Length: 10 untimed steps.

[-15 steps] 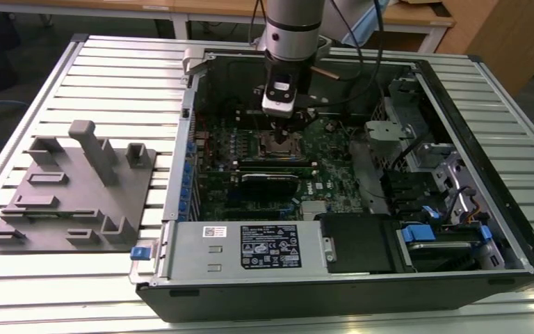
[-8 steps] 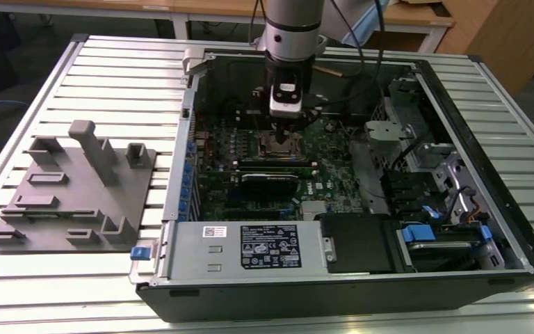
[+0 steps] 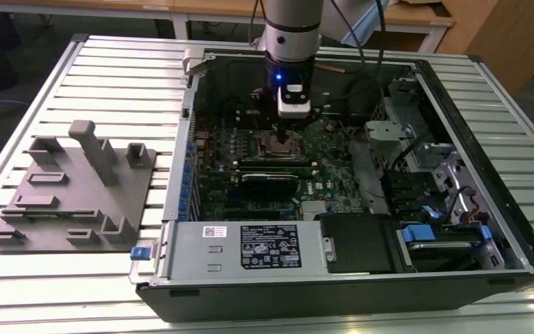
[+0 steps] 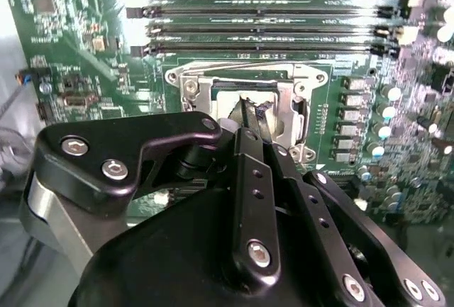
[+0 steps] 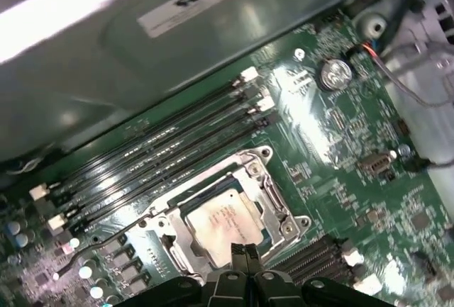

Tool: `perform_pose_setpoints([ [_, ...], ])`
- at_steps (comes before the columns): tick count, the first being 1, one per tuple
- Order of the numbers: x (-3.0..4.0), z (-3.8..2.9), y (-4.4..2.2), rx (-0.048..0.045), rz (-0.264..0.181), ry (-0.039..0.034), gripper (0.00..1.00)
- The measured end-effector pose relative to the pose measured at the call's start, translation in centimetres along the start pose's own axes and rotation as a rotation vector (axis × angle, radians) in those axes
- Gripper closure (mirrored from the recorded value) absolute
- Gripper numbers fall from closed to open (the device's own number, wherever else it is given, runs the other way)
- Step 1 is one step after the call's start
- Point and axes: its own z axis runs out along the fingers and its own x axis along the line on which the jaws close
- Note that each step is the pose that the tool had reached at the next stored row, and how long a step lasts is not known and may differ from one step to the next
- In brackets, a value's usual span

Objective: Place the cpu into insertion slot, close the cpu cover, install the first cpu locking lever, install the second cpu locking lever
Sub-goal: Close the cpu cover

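The gripper (image 5: 245, 252) hangs just over the edge of the slot (image 5: 264, 157) on the green board (image 5: 333, 179) – its two fingers are pressed together and hold nothing. The cpu (image 5: 221, 220) lies flat in the slot, and the cover (image 5: 275, 197) lies down around it – the grey top shows through the cover's window. In the exterior view the arm (image 3: 292, 28) reaches down into the open case (image 3: 341, 296)

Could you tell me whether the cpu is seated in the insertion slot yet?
In: the cpu lies flat inside the insertion slot, framed by the cpu cover.
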Motion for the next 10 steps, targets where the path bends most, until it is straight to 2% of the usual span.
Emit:
perform_pose_setpoints([
  [10,0.0,0.04,0.0,-0.0143,-0.174,-0.0076,0.9],
])
